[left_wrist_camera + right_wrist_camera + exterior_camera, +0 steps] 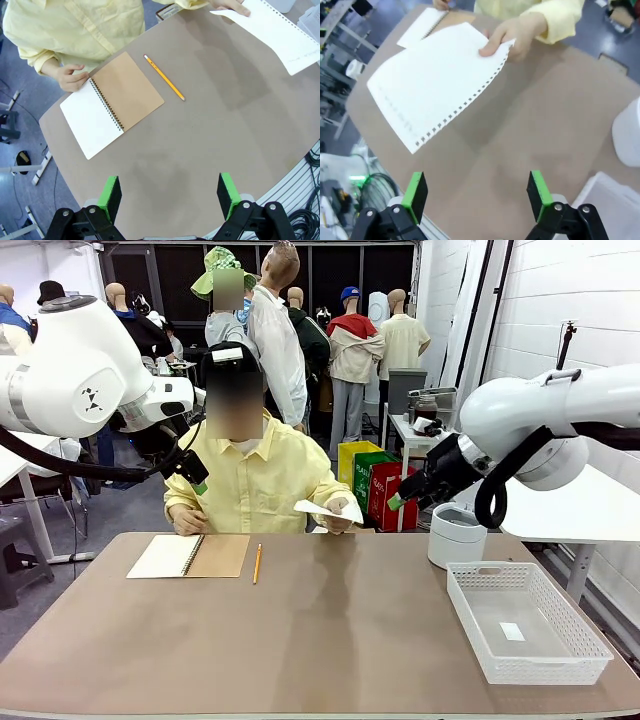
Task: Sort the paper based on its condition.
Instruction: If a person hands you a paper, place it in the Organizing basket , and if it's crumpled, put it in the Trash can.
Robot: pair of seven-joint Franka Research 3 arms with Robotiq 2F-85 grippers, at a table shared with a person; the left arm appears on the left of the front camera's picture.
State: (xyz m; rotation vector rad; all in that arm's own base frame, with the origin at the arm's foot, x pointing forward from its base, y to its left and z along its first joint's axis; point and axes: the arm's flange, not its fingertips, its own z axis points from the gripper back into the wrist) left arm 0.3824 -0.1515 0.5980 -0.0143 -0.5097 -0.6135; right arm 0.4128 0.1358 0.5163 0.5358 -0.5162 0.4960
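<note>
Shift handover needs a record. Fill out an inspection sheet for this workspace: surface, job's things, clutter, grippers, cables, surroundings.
Surface: brown table, no spills seen.
Job's things: one white sheet of paper, punched along one edge, held above the table in the person's hand.
Clutter: open notebook, pencil beside it, white basket holding a small white slip, white tub.
Grippers: left gripper and right gripper open, empty, above the table.
Cables: black cable looped on the right arm; loose cables on the floor.
Surroundings: person in a yellow shirt at the far side.
</note>
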